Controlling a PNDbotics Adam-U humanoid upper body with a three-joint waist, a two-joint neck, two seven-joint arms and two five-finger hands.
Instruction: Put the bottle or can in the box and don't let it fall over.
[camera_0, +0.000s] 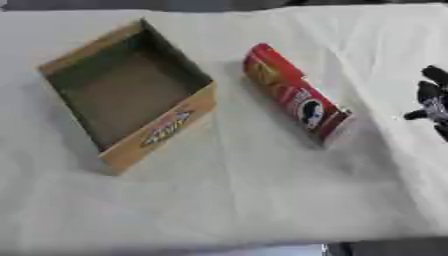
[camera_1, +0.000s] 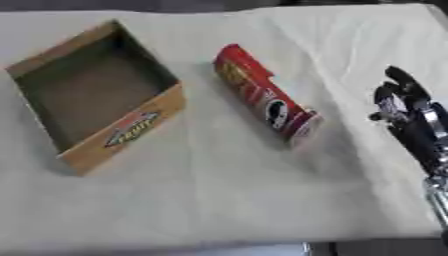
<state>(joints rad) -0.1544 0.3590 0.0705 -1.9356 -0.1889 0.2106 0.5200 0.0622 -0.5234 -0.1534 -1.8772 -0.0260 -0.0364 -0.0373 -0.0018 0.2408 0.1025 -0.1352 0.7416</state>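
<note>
While can (camera_0: 296, 96) lies diagonally beside box (camera_0: 128, 93) | right hand (camera_1: 404, 107) apparently spread, apart.

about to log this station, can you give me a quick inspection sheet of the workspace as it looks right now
surface: table covered with a pale, slightly wrinkled cloth
job's things: red can lying on its side on the cloth, apart from the box; open cardboard box to its left, nothing seen inside
clutter: nothing seen
hands: right hand at the right edge, near the can but not touching it, fingers look relaxed, holding nothing; left hand not in view
cables: nothing seen
surroundings: dark strip beyond the far table edge, too dim to tell more
</note>
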